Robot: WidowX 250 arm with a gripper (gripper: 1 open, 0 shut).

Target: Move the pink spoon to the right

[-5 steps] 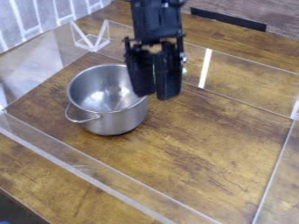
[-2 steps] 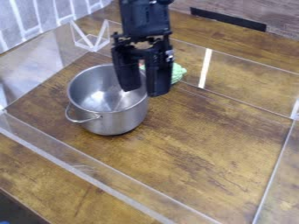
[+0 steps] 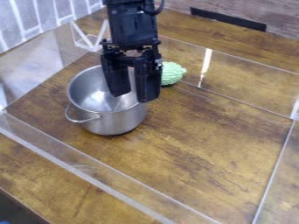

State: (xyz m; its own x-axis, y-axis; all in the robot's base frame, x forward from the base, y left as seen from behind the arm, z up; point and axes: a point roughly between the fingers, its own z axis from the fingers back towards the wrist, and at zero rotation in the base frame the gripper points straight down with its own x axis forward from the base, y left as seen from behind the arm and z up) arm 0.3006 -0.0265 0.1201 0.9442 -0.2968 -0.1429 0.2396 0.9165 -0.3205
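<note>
On my left I see the steel pot (image 3: 105, 103) standing on the wooden table (image 3: 198, 149). My gripper (image 3: 131, 92) hangs over the pot's right rim, pointing down, jaws slightly apart and holding nothing. Just right of it lies a green bumpy toy (image 3: 170, 73). I cannot find the pink spoon anywhere.

You have the pot (image 3: 105, 108) left of centre on the table (image 3: 211, 166), the gripper (image 3: 129, 89) over its right rim, the vegetable toy (image 3: 172, 73) behind, upper centre.
</note>
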